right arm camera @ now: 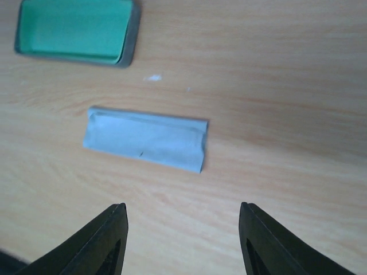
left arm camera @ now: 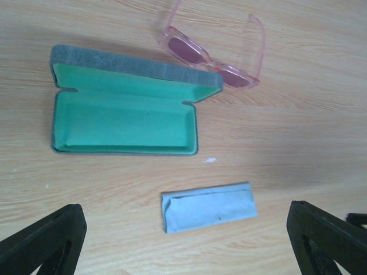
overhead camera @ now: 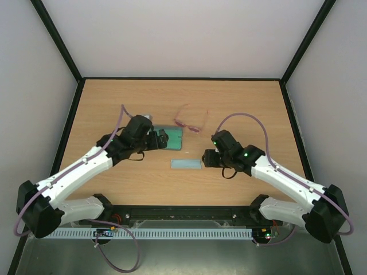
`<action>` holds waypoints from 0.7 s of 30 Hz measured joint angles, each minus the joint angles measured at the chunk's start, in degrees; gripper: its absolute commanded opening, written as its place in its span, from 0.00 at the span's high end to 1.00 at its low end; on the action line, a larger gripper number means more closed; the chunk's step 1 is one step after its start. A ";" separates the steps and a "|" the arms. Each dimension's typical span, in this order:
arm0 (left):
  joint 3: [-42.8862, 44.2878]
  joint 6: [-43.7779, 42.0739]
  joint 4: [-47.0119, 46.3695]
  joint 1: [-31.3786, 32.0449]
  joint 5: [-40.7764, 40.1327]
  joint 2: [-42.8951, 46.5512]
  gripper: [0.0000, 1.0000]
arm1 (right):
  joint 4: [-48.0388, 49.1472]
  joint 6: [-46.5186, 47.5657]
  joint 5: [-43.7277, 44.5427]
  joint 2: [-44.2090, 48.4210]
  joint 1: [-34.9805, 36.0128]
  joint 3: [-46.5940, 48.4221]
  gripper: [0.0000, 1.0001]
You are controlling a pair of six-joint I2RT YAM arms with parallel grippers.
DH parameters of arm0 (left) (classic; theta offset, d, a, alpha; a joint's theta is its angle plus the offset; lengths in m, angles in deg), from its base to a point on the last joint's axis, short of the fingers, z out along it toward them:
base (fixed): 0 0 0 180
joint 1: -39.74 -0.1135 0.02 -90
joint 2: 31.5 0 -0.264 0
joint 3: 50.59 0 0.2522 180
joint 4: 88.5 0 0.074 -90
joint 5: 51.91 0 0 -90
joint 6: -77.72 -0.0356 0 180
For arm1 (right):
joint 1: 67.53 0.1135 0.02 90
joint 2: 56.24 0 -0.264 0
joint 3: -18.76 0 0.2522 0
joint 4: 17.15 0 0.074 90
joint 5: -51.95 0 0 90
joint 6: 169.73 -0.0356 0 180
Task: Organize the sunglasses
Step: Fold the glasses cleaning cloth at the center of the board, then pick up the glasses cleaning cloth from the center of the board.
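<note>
Hovering with both pincers spread apart and empty, I see the sunglasses (left arm camera: 213, 64) ahead and right of my left pincer (overhead camera: 160, 138), just past the case (left arm camera: 123, 123). Their long axis lies crosswise, slightly slanted. My right pincer (right arm camera: 182, 209) faces the cloth (right arm camera: 146, 138), so the left looks better placed.
</note>
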 measured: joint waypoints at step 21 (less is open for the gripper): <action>-13.25 1.64 -2.12 -1.77 16.59 6.32 0.01 | -0.55 -3.82 -3.82 -19.30 0.00 3.72 0.64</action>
